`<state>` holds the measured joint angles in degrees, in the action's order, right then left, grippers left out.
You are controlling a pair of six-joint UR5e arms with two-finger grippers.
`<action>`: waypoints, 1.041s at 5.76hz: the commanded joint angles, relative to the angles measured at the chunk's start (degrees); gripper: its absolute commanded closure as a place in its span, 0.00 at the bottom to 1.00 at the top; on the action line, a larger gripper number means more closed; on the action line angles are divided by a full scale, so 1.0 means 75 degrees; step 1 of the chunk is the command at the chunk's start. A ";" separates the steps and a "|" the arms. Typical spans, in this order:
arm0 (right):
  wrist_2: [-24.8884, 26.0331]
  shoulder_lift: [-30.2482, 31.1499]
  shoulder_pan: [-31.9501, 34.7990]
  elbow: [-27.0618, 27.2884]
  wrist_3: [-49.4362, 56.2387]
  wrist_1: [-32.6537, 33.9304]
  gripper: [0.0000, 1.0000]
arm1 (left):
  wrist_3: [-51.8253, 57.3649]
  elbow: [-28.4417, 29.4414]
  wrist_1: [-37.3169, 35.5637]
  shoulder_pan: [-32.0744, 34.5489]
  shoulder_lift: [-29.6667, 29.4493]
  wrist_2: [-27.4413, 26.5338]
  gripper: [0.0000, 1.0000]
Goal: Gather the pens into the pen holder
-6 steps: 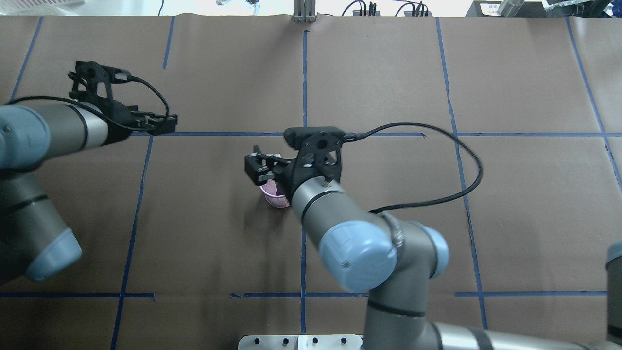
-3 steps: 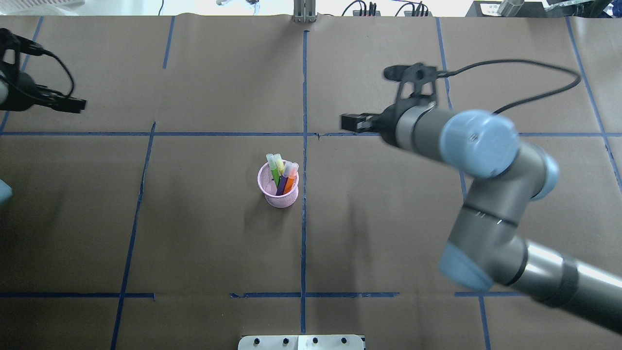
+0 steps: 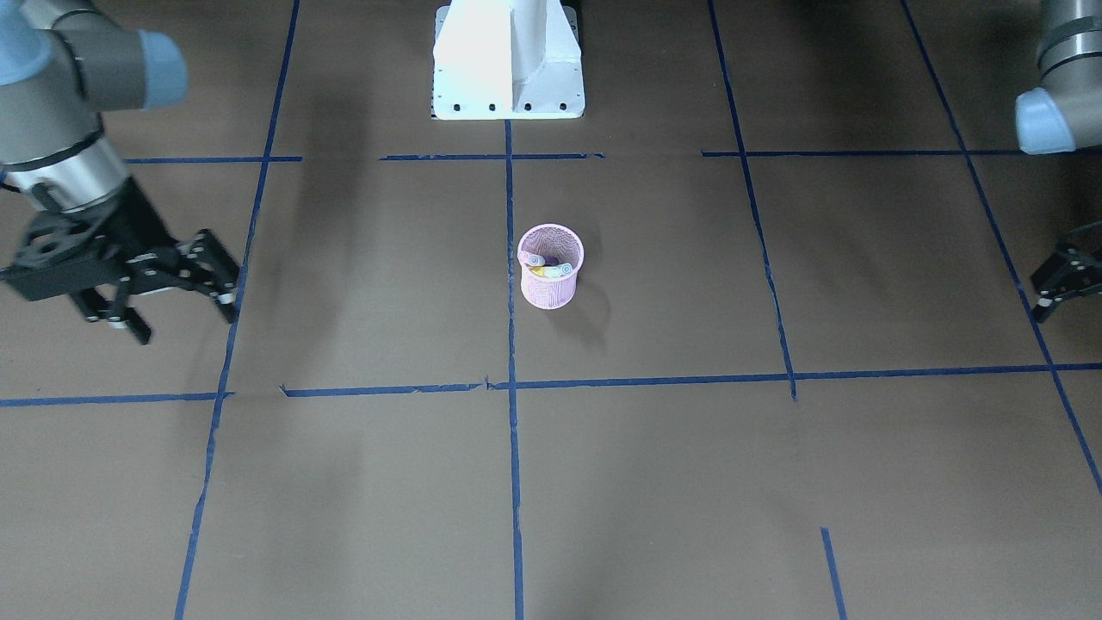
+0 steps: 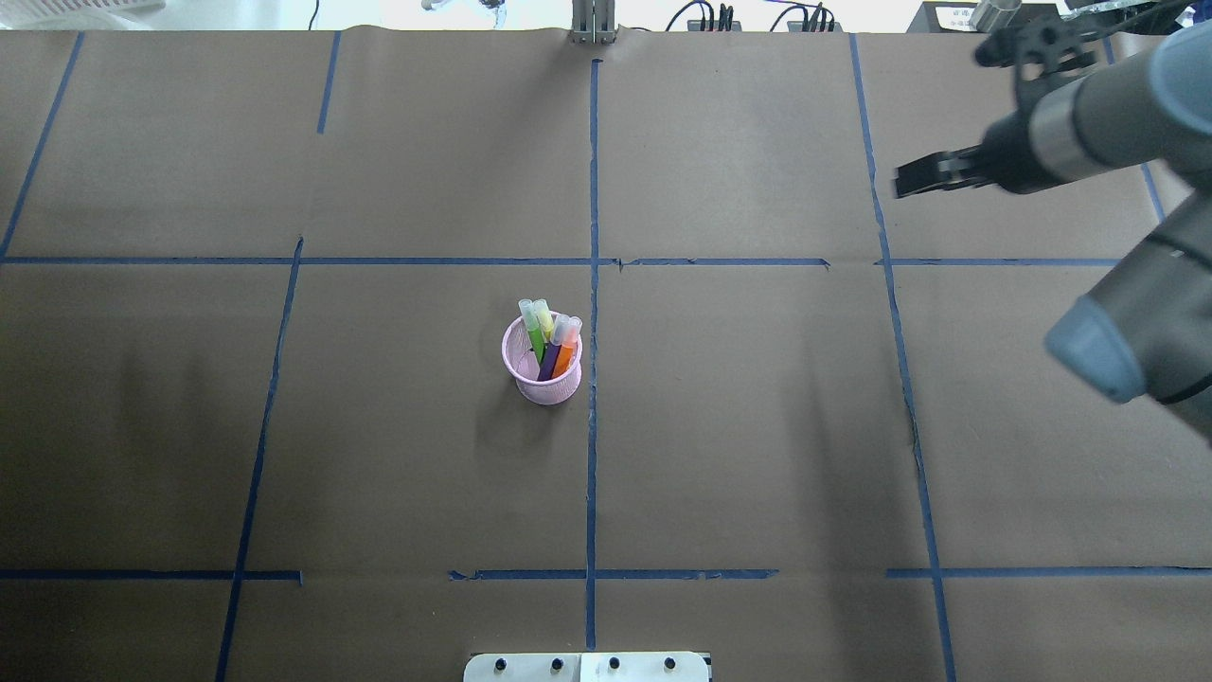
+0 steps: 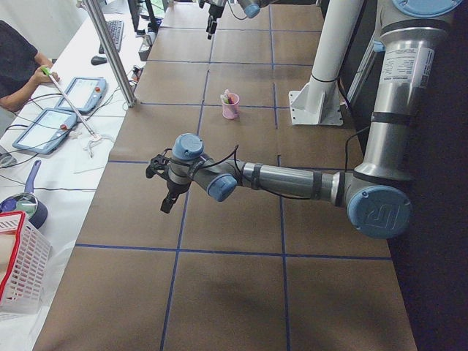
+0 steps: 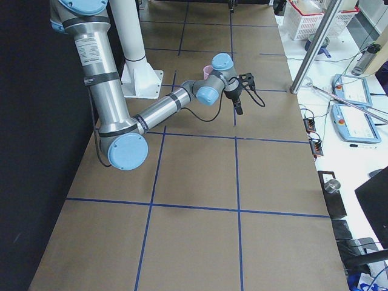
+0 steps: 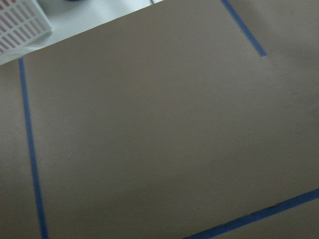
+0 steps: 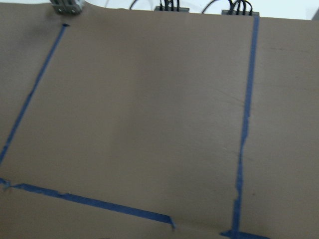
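Observation:
The pink mesh pen holder (image 4: 543, 377) stands upright near the table's middle; it also shows in the front view (image 3: 551, 288) and the left view (image 5: 230, 110). Several pens (image 4: 551, 339), green, yellowish, purple and orange, stand inside it with their pale caps up (image 3: 546, 262). No pen lies on the table. My right gripper (image 4: 901, 184) is open and empty, far off at the back right (image 3: 182, 317). My left gripper (image 3: 1043, 297) is at the table's left end, cut by the frame edge, open and empty (image 5: 162, 191). It is out of the overhead view.
The robot's white base (image 3: 508, 60) stands in front of the cup. Blue tape lines (image 4: 593, 189) grid the brown paper. A metal post (image 5: 110, 51), tablets (image 5: 45, 128) and a red-and-white basket (image 5: 18, 267) sit beyond the table's far edge, with an operator (image 5: 16, 58) there.
My right arm has drawn back from over the cup to the back right, uncovering the pens in it. My left arm has swung left, out of the overhead view.

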<state>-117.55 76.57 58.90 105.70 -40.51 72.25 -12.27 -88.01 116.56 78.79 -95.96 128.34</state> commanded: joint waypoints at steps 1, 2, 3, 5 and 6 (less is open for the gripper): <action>-0.1825 0.0941 0.1816 -0.0042 0.3178 0.1377 0.00 | 0.1533 0.0110 -0.2217 0.1569 -0.0167 0.1619 0.00; -0.2067 0.1411 0.2535 -0.0066 0.4776 0.2171 0.00 | 0.1786 0.0029 -0.2692 0.2134 -0.0109 0.1893 0.00; -0.1872 0.1427 0.3203 -0.0367 0.5928 0.3002 0.00 | 0.2008 0.0156 -0.3080 0.2163 0.0112 0.1896 0.00; -0.1822 0.1474 0.3782 -0.1187 0.7401 0.3525 0.00 | 0.2011 0.0250 -0.3693 0.2116 0.0207 0.1790 0.00; -0.2078 0.1486 0.3981 -0.1666 0.7533 0.3480 0.00 | 0.1999 0.0251 -0.3693 0.2093 0.0371 0.1268 0.00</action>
<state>-131.81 87.54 87.17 96.39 14.04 98.13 2.74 -86.21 89.24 94.61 -94.18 140.48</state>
